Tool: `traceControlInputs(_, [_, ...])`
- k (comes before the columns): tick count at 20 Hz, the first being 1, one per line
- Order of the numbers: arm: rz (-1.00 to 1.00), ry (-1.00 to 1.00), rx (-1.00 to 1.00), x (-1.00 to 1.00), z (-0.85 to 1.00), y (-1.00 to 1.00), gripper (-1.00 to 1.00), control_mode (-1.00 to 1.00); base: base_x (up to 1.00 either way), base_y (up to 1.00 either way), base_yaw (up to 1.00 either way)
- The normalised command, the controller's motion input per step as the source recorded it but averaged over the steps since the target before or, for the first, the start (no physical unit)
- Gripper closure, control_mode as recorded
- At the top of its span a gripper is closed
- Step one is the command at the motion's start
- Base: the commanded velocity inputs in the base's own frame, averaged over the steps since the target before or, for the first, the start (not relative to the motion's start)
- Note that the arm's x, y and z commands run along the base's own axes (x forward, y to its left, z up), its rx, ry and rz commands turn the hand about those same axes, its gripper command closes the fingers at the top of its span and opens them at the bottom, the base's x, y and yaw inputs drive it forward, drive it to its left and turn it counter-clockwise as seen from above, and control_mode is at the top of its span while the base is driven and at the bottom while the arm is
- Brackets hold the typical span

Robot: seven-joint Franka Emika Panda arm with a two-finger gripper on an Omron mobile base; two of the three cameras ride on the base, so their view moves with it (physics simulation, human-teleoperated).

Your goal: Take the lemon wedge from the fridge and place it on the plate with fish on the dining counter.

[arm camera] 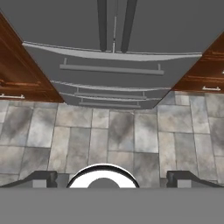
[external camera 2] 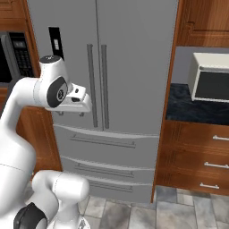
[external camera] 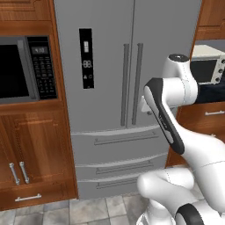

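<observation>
The tall grey steel fridge stands straight ahead with both French doors shut, its black display panel on the left door and two vertical bar handles at the middle. The lemon wedge is hidden behind the shut doors; the plate and the dining counter are out of view. My gripper hangs in front of the fridge at about handle height, pointing down. In the hand view my gripper is open, its fingertips far apart with nothing between them, above the fridge drawers and the floor.
A black microwave sits in wooden cabinets left of the fridge. To the right, a white toaster oven stands on a dark counter over wooden drawers. Grey tiled floor lies before the fridge.
</observation>
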Motion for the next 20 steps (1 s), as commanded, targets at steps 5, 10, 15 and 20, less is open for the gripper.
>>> traceControlInputs(5, [0.00,0.00,0.00,0.00,0.00,0.00,-1.00,-1.00,0.00,0.00,0.00])
traceControlInputs(10, [0.00,-0.10,0.00,0.21,0.00,-0.18,-1.00,-1.00,0.00,0.00,0.00])
traceControlInputs(15, [0.00,-0.22,0.00,0.43,0.00,-0.38,-1.00,-1.00,0.00,0.00,0.00])
traceControlInputs(20, [-0.01,-0.20,0.01,0.42,0.00,-0.17,-1.00,-1.00,0.00,0.00,0.00])
